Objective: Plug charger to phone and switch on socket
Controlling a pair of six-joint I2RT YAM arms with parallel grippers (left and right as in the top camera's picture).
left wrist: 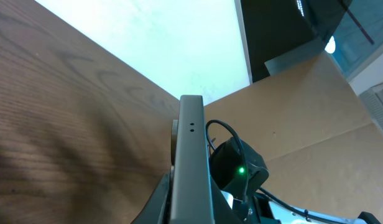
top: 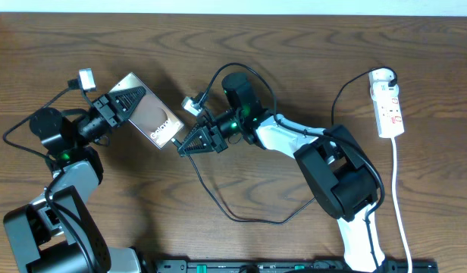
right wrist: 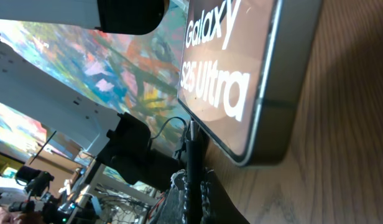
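Overhead view first: the phone (top: 156,121) is found toward the far left part of the table (top: 294,30). It's pinched at one end by the left gripper (top: 131,100), which is clamped narrow on it. The right gripper (top: 184,144) is parked just beside the phone's other end, closed on the charger (top: 218,193), and the thin cable is seen looping off toward the near edge. The socket (top: 387,102) is lying well apart, up by the far right corner, with nothing near its switches. So the plugging-in step is judged to be the one in hand, and the switch bit is not yet done.

Left wrist view: the phone (left wrist: 191,162) is only seen edge-on, as a slim grey strip running up the middle of the frame. No port and no plug can be made out here, so it's not much help for alignment.

Right wrist view: this is where the detail is. The "Galaxy S25 Ultra" lettering is readable on the phone's face (right wrist: 235,74), and the charger's tip (right wrist: 193,149) is seen poking up between the claw's fingers, just beside the phone's lower edge. Whether it's actually seated can't be told. A fine line-up with the port and a straight push are probably what's called for next, with the phone held steady.
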